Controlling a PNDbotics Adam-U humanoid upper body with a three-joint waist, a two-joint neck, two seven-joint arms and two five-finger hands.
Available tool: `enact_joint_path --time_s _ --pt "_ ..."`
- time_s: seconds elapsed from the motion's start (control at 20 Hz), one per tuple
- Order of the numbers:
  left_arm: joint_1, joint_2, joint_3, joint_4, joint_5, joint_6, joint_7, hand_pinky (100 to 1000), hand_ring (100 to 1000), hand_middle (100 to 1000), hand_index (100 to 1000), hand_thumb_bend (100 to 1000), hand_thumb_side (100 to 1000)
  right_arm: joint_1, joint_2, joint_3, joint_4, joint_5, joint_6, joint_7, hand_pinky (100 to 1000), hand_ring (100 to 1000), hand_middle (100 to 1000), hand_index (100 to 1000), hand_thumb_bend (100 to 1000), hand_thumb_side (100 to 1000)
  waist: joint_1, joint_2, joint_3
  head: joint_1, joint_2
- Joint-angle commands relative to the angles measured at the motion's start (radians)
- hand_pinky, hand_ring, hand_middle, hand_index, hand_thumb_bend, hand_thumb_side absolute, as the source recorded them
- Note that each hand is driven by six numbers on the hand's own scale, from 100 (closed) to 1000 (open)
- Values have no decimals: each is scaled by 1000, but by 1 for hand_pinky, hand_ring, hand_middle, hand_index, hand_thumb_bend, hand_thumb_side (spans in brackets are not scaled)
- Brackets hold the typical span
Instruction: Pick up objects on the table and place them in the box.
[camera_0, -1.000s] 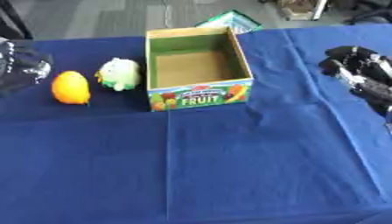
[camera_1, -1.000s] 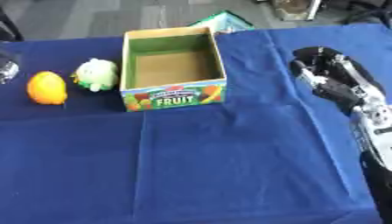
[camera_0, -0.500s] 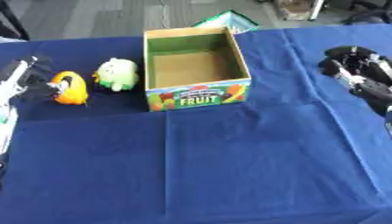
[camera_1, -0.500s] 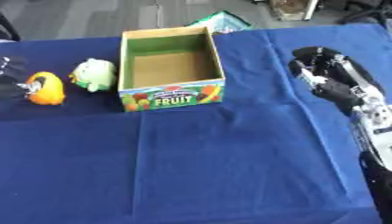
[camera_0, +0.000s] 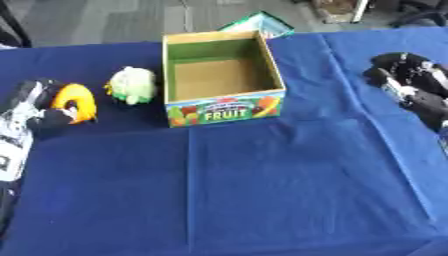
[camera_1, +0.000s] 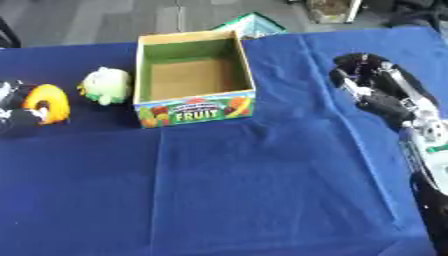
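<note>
An orange fruit (camera_0: 79, 99) lies on the blue tablecloth (camera_0: 262, 190) at the far left. My left hand (camera_0: 33, 112) is against it from the left, dark fingers curled over its front so that only a crescent of orange shows. A pale green round fruit (camera_0: 133, 85) sits just right of it, beside the open cardboard box (camera_0: 226, 111) marked FRUIT. Nothing shows inside the box. My right hand (camera_1: 372, 82) hangs above the table at the right edge, fingers relaxed, holding nothing.
A green and white packet (camera_0: 261, 22) lies behind the box at the table's far edge. Beyond it is grey floor. The cloth in front of the box is bare blue fabric with a fold line down the middle.
My left hand has come in from the left edge and closed around the orange. The green fruit, the box and the right hand have stayed put.
</note>
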Motion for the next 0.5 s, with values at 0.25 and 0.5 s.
enact_joint_path --time_s 0.25,0.5 --pt "-21 13 8 -93 45 29 138 620 302 220 520 100 249 -14 -18 -5 -8 2 0 1 764 768 611 749 285 364 -1 -16 1 -3 -3" --pt "-48 16 -26 -242 137 -4 136 633 310 224 527 100 254 -16 -18 -3 -7 2 0 2 764 768 611 748 284 363 0 -20 -2 -1 -3"
